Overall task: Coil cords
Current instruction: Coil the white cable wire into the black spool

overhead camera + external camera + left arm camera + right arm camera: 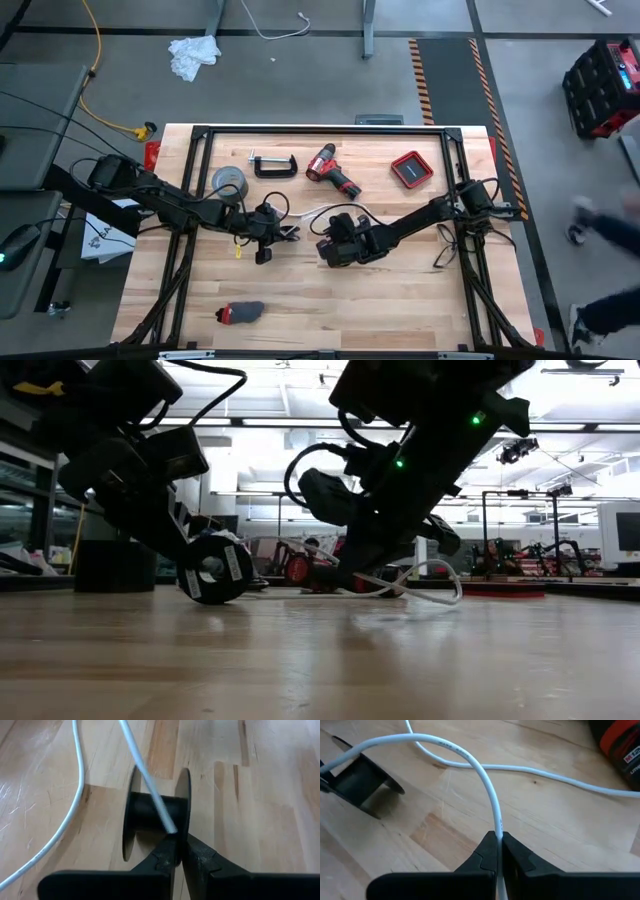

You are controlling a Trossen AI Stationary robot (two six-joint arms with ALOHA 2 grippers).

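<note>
A thin white cable [312, 211] lies in a loop on the wooden table and runs to a small black spool-like disc [152, 815] with a pale centre [211, 570]. My left gripper [266, 236] is shut on the disc at mid-table. My right gripper [335, 247] stands just right of it and is shut on the cable [485, 775]. The cable arches from those fingers toward the disc [361, 779]. Another stretch of the cable [555, 776] lies flat on the table. My left gripper pinches the rim of one flange of the disc [185, 827] between its two fingers. The cable's end [170, 827] meets the disc right at the fingertips; whether it is pinched too, I cannot tell. The disc stands on edge, its lower rim [213, 600] at the tabletop. My right gripper pinches the white cable [498, 827] between its two fingers, along a stretch near the disc. The fingers slant down toward the table. The cable rises from the fingers in a slack arch, and the rest of it lies on the table.
A grey tape roll [228, 180], a clamp [272, 165], a red drill [333, 172] and a red tray [410, 170] lie along the far side. A dark object [240, 313] lies near the front edge. A black frame [320, 131] rims the table.
</note>
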